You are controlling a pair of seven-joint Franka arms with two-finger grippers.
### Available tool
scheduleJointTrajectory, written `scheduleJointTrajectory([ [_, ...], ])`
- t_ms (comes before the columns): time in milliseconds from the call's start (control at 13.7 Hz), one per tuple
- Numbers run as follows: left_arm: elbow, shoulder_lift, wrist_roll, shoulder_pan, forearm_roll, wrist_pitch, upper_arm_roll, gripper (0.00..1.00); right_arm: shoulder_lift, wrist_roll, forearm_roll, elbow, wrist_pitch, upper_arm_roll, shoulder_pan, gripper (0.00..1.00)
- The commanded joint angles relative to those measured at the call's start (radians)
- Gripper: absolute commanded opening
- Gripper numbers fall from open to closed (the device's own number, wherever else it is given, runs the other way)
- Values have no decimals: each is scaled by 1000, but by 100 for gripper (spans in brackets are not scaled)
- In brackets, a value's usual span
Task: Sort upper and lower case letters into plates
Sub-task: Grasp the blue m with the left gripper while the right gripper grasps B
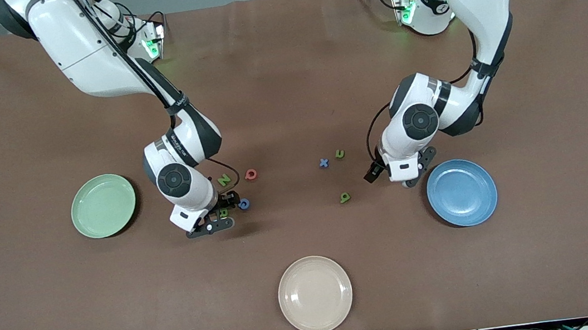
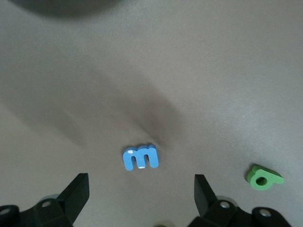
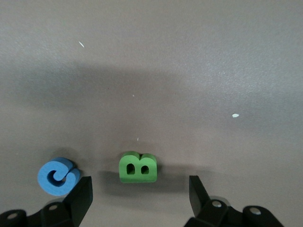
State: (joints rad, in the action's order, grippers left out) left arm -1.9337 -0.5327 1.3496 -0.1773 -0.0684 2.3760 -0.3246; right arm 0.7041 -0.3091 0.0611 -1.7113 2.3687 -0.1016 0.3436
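Note:
My right gripper (image 1: 220, 215) is open and low over the green B (image 1: 224, 213), a finger on each side of it. In the right wrist view the B (image 3: 138, 166) lies just ahead of the open gripper (image 3: 140, 185), with the blue G (image 3: 57, 176) beside one finger. The green N (image 1: 224, 180) and red Q (image 1: 251, 174) lie close by. My left gripper (image 1: 393, 175) is open over the blue m (image 2: 140, 158), which is hidden in the front view. The green a (image 2: 264, 178) lies beside it. The blue x (image 1: 323, 163) and green u (image 1: 340, 154) lie mid-table.
The pale green plate (image 1: 103, 206) lies toward the right arm's end, the blue plate (image 1: 461, 192) toward the left arm's end next to my left gripper. A cream-beige plate (image 1: 315, 294) lies near the table's front edge. All three are empty.

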Motion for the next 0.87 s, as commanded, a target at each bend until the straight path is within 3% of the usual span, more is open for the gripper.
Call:
scheduleJointTrajectory([
  [0, -2, -13, 54, -4, -28, 20, 4, 95, 20, -22, 9, 15, -2, -1, 6, 77],
  [655, -7, -76, 125, -2, -28, 64, 12, 84, 41, -21, 11, 48, 0, -1, 8, 63],
  [801, -7, -82, 125, -4, -28, 69, 12, 79, 44, -21, 13, 52, 3, 0, 12, 55],
])
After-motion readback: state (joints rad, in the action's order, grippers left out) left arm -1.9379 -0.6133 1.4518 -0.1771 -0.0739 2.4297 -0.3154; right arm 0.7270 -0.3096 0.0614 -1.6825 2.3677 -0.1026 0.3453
